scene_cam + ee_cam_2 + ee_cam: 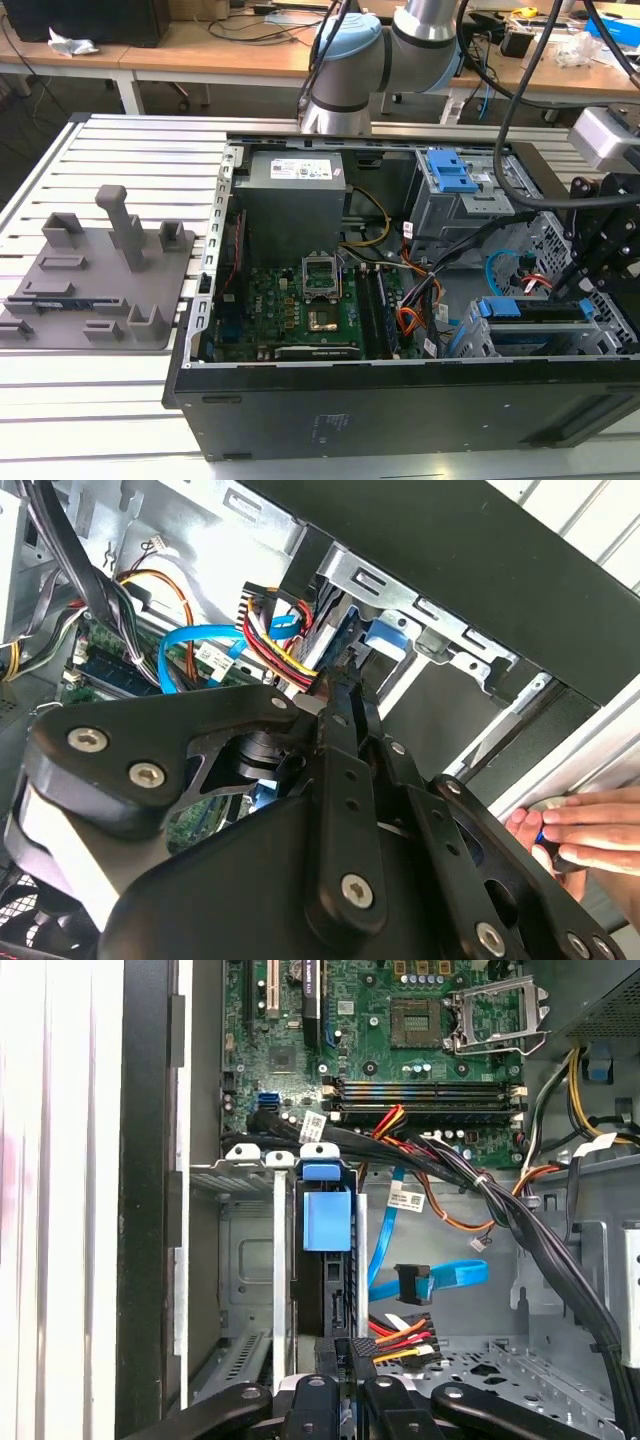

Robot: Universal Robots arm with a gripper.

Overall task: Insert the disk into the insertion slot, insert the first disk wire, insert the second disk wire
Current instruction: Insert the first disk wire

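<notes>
Gripper: cropped at the frame edge, grip impossible to judge.
Disk: buried in the insertion slot, just the blue carrier end peeking out, labels out of sight.
Hand: sliced off by the frame edge, partly behind black gripper linkage.
Arm: chopped off at the exterior view's upper edge.

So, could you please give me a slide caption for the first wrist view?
Disk in the insertion slot; gripper at the multicoloured wire's connector, blue cable loose.
</notes>
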